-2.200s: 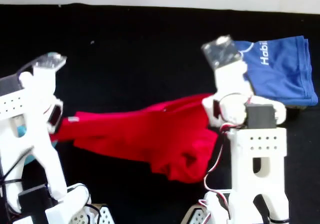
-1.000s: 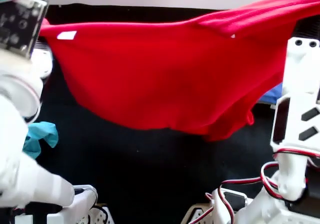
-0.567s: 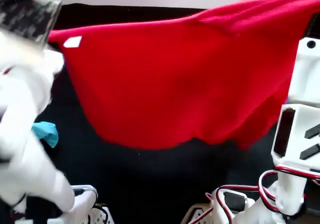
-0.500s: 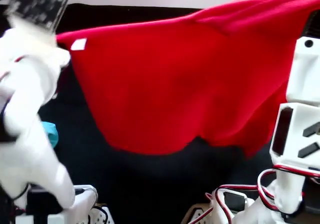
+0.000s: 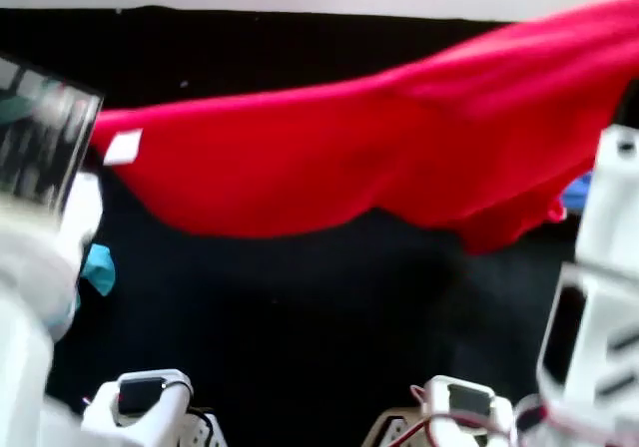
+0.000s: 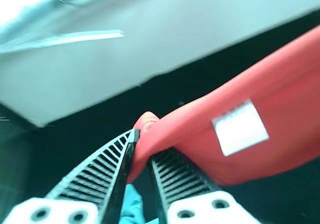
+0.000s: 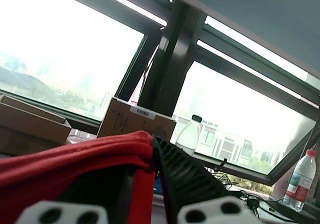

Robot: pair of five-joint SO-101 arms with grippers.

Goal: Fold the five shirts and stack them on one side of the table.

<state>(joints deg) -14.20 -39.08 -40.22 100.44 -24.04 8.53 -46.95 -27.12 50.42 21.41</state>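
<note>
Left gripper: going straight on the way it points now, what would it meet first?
Shut on the red shirt, the left gripper points over the black table; the way looks free, probably up to the pale wall, depth unclear.

Matt red cloth shirt [image 5: 399, 148], ribbed jaws

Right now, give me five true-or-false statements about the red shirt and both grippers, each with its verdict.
1. The red shirt hangs stretched in the air. True.
2. The left gripper is open and empty. False: it is shut on the red shirt's edge.
3. The right gripper clamps red fabric. True.
4. The red shirt lies folded on the table. False: it is held above it, unfolded.
5. A teal cloth shows beside one arm. True.
</note>
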